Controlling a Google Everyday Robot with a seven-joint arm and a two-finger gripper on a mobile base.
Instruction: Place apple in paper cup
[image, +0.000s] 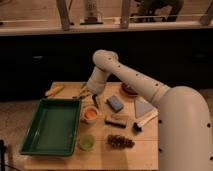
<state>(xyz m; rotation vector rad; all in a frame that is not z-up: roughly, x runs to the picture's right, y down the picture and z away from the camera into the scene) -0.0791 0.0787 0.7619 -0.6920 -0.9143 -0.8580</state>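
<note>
The white robot arm (150, 95) fills the right side of the view, reaching from the lower right up and over the wooden table (127, 156), then bending down toward the table's middle. Its gripper (92, 100) hangs well above the tabletop, above and behind the paper cup (90, 114); whether it is clenched, released or grasping anything I cannot tell, and the apple cannot be picked out with certainty.

The green tray (50, 126) lies to the left of the gripper and a little nearer the camera, taking up the table's left half. The paper cup sits right below the gripper, just beside the tray's right rim, its inside looking orange. To the right of the gripper lies the blue sponge (115, 103), near but apart from the cup. Further right and beyond sits a dark reddish dish (129, 90), partly hidden by the arm. In front of the sponge lies a dark brush-like block (117, 120), and to its right a pale scraper-like tool (144, 112). A brown pinecone-like object (120, 141) lies nearer the front edge. The small translucent green cup (86, 142) stands in front of the paper cup. A yellowish item (54, 90) lies at the far left, behind the tray.
</note>
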